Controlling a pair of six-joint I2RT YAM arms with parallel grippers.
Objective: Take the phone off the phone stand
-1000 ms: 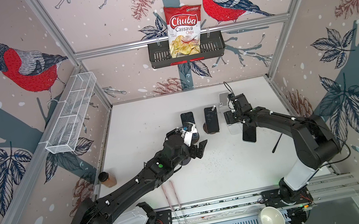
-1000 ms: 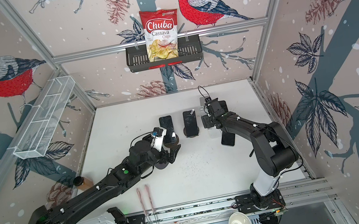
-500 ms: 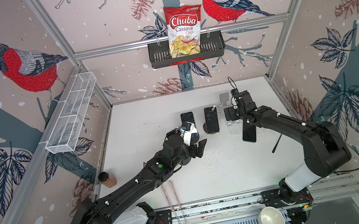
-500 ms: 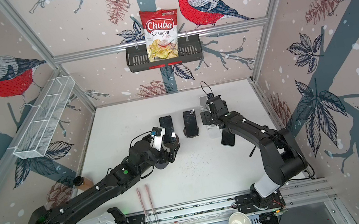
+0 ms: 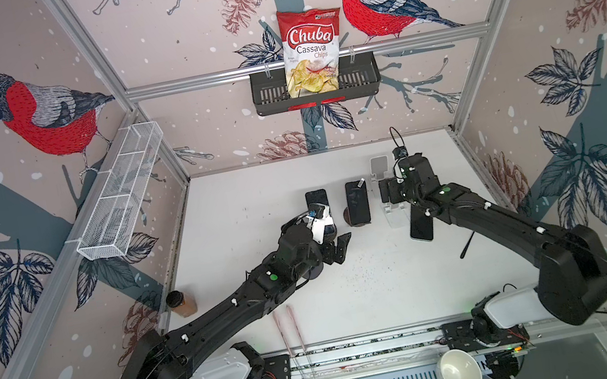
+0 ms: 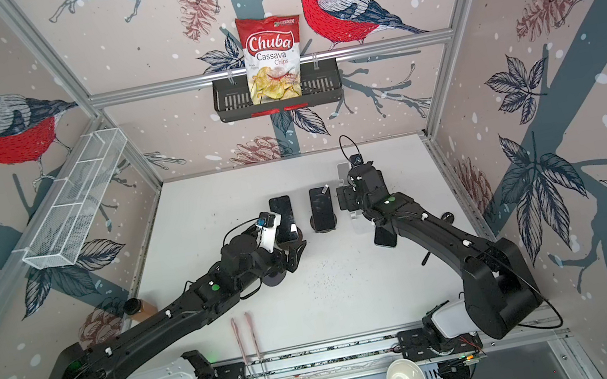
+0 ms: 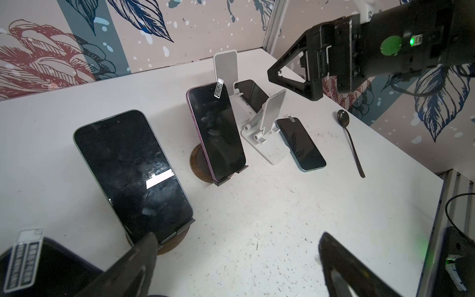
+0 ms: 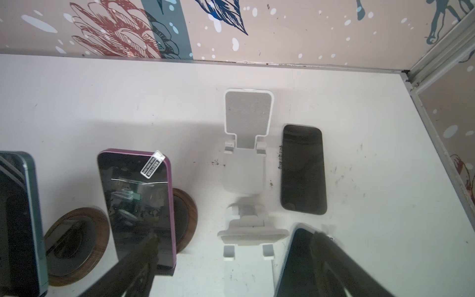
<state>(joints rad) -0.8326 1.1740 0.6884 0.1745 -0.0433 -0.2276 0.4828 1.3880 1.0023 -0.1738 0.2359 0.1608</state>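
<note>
Two dark phones lean on round wooden phone stands: a teal-edged phone [image 5: 316, 201] [image 7: 133, 174] and a purple-edged phone [image 5: 357, 202] [image 8: 136, 200] with a small label. Both white folding stands, the far one [image 8: 248, 115] and the near one [image 5: 395, 214] [image 8: 252, 231], are empty. A dark phone [image 5: 420, 224] [image 7: 300, 144] lies flat beside the near stand, and another phone [image 8: 303, 169] lies flat beside the far one. My right gripper [image 8: 235, 257] [image 5: 387, 197] hangs open above the near white stand, holding nothing. My left gripper [image 7: 239, 267] [image 5: 335, 246] is open over bare table in front of the teal-edged phone.
A labelled phone [image 7: 38, 264] shows at the edge of the left wrist view. A black spoon [image 7: 349, 138] lies on the table's right side. Also in view are a brown bottle [image 5: 180, 303] at the left edge, pink chopsticks [image 5: 288, 328] at the front, a white ladle [image 5: 459, 374], and a chips bag [image 5: 313, 49] in the wall basket.
My right gripper has opened wider and risen, over the near white stand. The flat phone beside that stand has stayed put. The left arm has not moved.
</note>
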